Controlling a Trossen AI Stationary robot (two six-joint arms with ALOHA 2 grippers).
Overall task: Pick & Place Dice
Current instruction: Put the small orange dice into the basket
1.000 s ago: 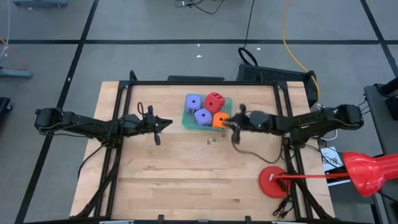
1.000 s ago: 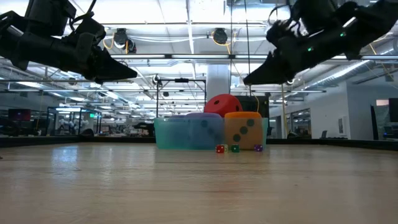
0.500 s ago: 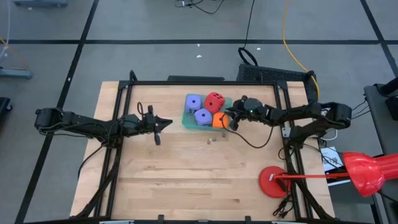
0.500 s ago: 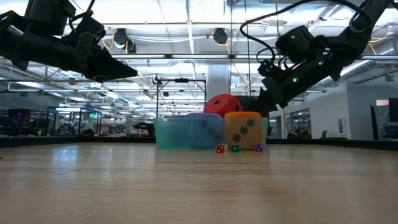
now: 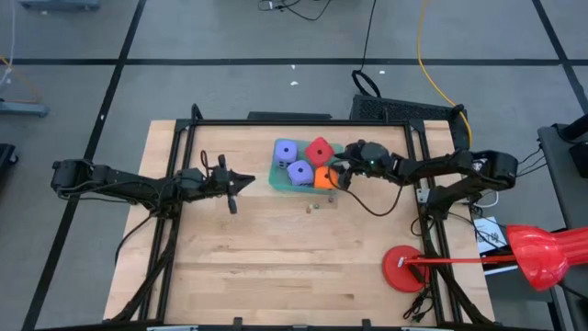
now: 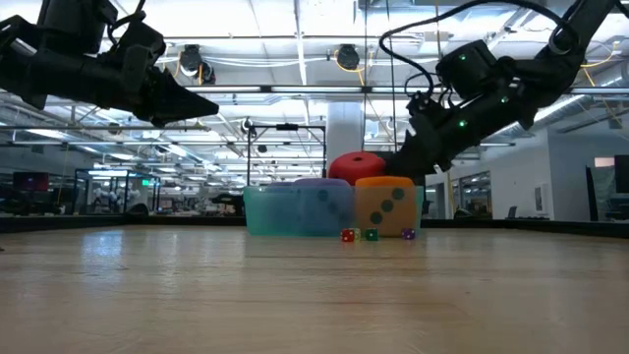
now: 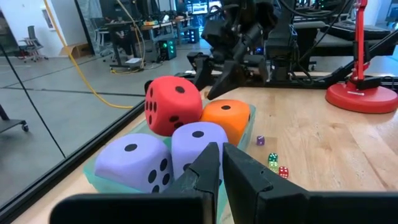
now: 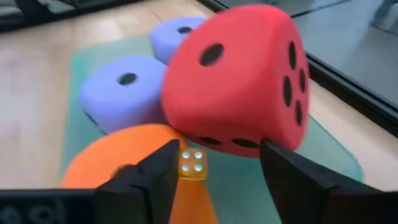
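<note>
Four soft dice sit in a teal tray [image 5: 275,181]: red [image 5: 320,151], orange [image 5: 323,178] and two purple-blue [image 5: 287,151] [image 5: 299,172]. The red die [image 8: 242,81] stands tilted on a corner, leaning over the orange die [image 8: 106,155]. My right gripper [image 5: 336,171] [image 8: 217,162] is open at the tray's right side, its fingers on either side of the red die's lower corner. A tiny amber die [image 8: 191,163] shows beside one finger. My left gripper [image 5: 246,181] [image 7: 221,152] is shut, hovering left of the tray. My right gripper comes at the red die from the table's right, slanting down. Its open fingers straddle the die's lower corner [image 8: 249,146], and one fingertip [image 8: 270,155] looks to be against that corner. The die is tilted and rests in the tray against the orange die.
Four tiny dice [image 5: 312,206] [image 6: 371,234] lie on the wood just in front of the tray. A red round-based stand [image 5: 404,268] is at the table's near right corner. Open wood lies across the near half of the table.
My right gripper has come down and moved toward the far edge and the tray, reaching in at the red die. The red die has turned about and tipped onto a corner, and its top sits a little lower than before.
</note>
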